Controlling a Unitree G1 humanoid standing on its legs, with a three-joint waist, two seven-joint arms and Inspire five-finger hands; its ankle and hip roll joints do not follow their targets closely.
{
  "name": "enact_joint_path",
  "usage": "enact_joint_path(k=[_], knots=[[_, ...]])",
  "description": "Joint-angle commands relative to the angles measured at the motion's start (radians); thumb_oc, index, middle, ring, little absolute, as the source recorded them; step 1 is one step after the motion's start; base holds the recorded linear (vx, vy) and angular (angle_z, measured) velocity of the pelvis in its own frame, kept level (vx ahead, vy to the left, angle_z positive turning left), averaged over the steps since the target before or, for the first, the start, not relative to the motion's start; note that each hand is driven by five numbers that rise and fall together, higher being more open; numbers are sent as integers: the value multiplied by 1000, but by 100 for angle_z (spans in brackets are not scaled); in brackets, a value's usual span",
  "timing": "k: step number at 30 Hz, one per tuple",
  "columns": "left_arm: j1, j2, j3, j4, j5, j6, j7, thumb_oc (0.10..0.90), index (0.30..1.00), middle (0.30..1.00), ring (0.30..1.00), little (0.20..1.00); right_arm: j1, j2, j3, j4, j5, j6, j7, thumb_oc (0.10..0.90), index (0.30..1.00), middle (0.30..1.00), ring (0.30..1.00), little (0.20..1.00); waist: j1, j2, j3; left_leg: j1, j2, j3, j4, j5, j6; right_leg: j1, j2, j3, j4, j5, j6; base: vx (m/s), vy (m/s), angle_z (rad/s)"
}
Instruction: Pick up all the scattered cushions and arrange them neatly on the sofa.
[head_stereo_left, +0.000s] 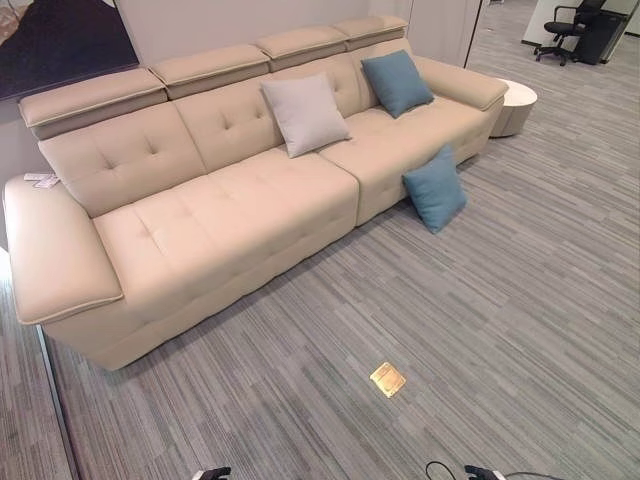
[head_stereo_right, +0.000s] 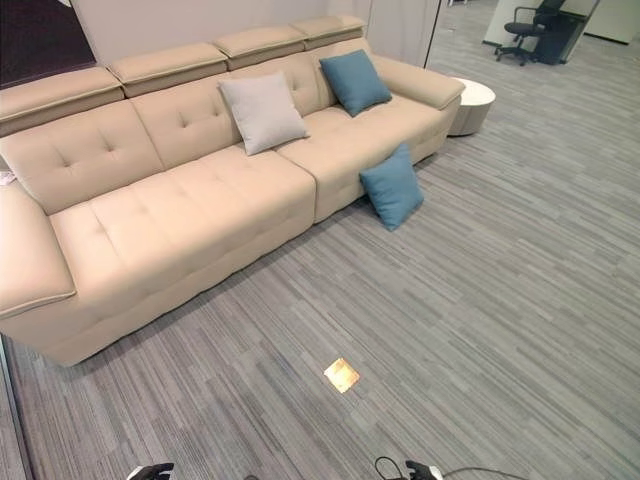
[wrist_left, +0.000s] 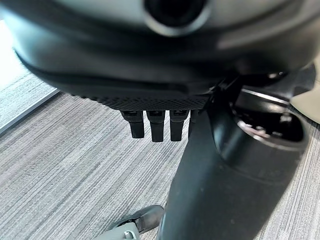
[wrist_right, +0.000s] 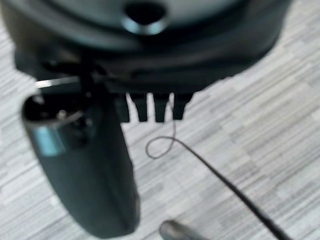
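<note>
Hands (wrist_left: 155, 125) raised, blue cushion (head_stereo_left: 435, 188) far

Bright and even throughout, lit softly from overhead. Faint, soft-edged shadow under the long cream leather sofa (head_stereo_left: 230, 200) and beside the blue square fabric cushion (head_stereo_left: 435, 188) leaning against its front. Hard glint off the small square brass plate (head_stereo_right: 341, 374) set in the grey striped carpet (head_stereo_left: 480, 330). Pale sheen along the sofa's armrests and headrests. Seen close up, dark left hand (wrist_left: 155, 125) and dark right hand (wrist_right: 150, 107) sunk in own shade, with dull highlights above.
</note>
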Motion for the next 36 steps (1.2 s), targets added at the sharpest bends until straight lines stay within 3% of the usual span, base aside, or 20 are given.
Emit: enact_joint_path(k=[1, 22, 36], knots=[[-53, -2, -11, 27, 7, -28, 23, 800, 900, 900, 900, 900, -41, -15, 28, 22, -15, -23, -32, 800, 900, 900, 900, 900, 6, -17, -1, 16, 36, 10, 1, -89, -60, -5, -99, -4, 8, -46, 143, 0, 0, 0], [-50, -8, -12, 26, -20, -23, 1, 800, 900, 900, 900, 900, -30, -7, 34, 29, -10, -15, -24, 800, 900, 900, 900, 900, -1, -13, 1, 25, 46, 7, 1, -87, -66, 2, -84, -8, 9, -63, 133, 2, -7, 0], [-78, -17, -51, 7, -20, -24, -12, 800, 900, 900, 900, 900, -32, -8, 36, 21, 12, -19, -20, 800, 900, 900, 900, 900, -17, -14, 17, 19, 76, 4, 5, -69, -81, -14, -59, 6, 16, -79, 111, 0, -48, 1]])
